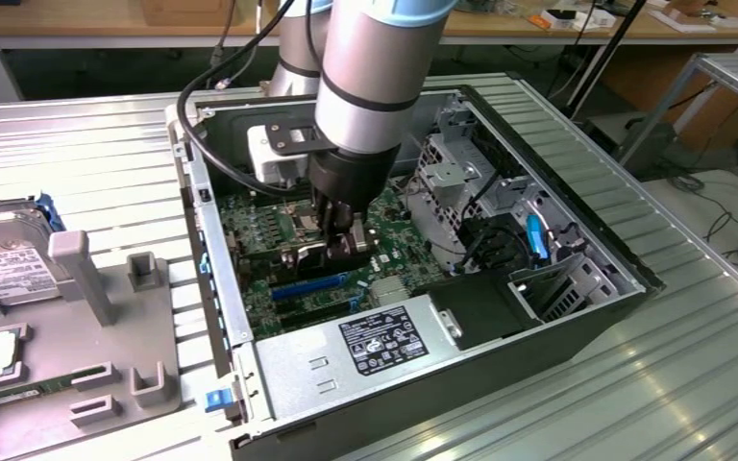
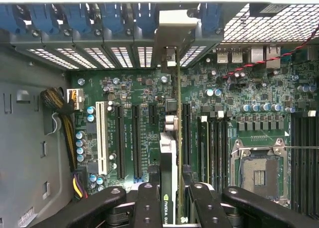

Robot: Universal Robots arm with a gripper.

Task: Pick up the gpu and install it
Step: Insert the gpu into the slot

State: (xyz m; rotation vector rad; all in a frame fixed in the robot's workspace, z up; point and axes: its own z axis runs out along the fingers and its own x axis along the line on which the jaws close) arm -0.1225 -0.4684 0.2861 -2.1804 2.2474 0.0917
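Clamping the gpu (image 2: 168, 148) between partly closed jaws; card edge-on over the motherboard (image 2: 149, 88), inside the case (image 1: 561, 365)

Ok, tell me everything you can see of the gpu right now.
The gpu shows edge-on: a thin green circuit card standing upright over the motherboard, with a black cooler block on one face bearing an NVIDIA label and a silver metal bracket at the end by the case's rear slot openings. The gripper clamps it from both faces. Its lower edge lies along the black expansion slots; whether it is seated in one I cannot tell.
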